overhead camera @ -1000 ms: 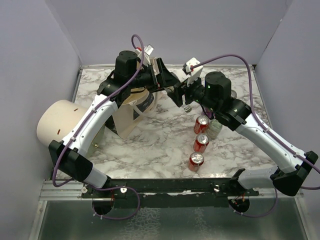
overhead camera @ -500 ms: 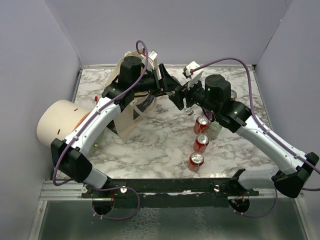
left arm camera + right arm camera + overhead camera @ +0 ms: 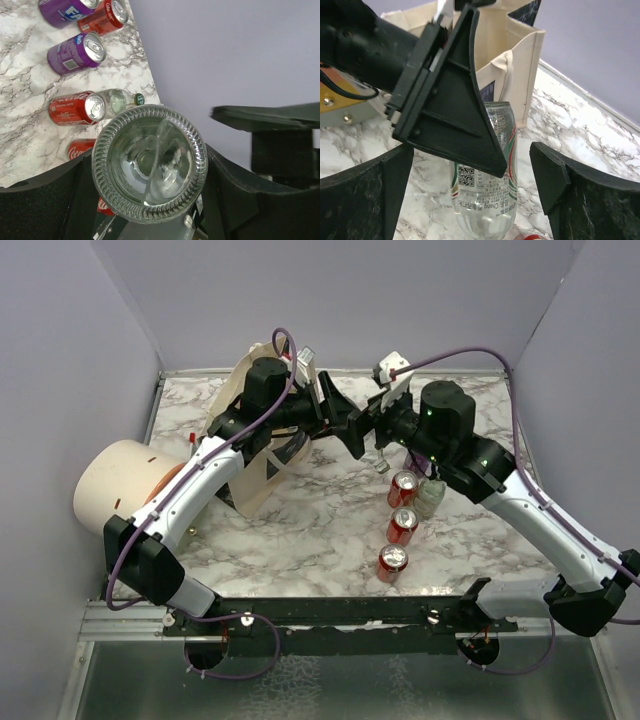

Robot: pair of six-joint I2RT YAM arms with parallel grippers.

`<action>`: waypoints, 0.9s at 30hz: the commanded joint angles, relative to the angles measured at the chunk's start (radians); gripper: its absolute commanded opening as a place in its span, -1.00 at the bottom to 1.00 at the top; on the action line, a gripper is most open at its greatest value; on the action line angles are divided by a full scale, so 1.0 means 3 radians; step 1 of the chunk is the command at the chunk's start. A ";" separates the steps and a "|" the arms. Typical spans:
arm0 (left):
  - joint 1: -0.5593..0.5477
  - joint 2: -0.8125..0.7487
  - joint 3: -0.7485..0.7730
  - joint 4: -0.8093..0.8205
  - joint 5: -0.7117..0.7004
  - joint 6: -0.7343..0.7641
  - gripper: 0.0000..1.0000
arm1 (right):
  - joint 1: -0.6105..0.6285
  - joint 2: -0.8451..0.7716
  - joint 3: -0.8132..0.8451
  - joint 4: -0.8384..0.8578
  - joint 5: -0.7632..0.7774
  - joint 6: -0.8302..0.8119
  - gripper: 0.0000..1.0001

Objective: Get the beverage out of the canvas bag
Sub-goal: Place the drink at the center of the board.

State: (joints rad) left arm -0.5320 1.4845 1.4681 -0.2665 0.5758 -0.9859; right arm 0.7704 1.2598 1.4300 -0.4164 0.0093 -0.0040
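Observation:
The beverage is a clear bottle [image 3: 487,190] with a red-and-green label. It hangs in the air above the table, to the right of the canvas bag [image 3: 250,485]. My left gripper [image 3: 345,430] is shut on the bottle; the left wrist view shows its ribbed base [image 3: 150,162] wedged between my two black jaws. My right gripper [image 3: 472,167] is open, one jaw on each side of the bottle and neither touching it. The cream bag [image 3: 520,65] stands upright behind them, partly hidden under my left arm in the top view.
Three red cans [image 3: 402,525] stand in a line at centre right, with a small clear bottle [image 3: 430,497] beside them. Purple cans [image 3: 75,52] lie farther back. A large cream cylinder [image 3: 115,485] lies at the left edge. Walls close three sides.
My left gripper has closed on the bottle and my right gripper has opened off it. Both wrists have shifted slightly.

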 commanded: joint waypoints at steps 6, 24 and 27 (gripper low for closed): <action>0.0182 -0.0126 0.0148 0.0523 -0.0097 -0.0484 -1.00 | 0.0004 -0.0130 0.0291 -0.0357 0.0309 0.0612 0.99; 0.0498 -0.0685 -0.0479 0.1924 -0.0370 -0.1951 -1.00 | 0.0004 -0.0845 -0.0306 0.0291 0.0887 0.3205 0.99; 0.0490 -0.0787 -0.0684 0.2233 -0.0517 -0.2234 -1.00 | 0.0004 -0.0804 -0.0387 0.0417 0.0826 0.3397 0.99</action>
State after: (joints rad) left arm -0.3824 1.3407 1.2930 0.1043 0.5037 -1.4654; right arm 0.7708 0.9997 1.3556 -0.3737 0.2489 0.8547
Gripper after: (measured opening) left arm 0.687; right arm 0.996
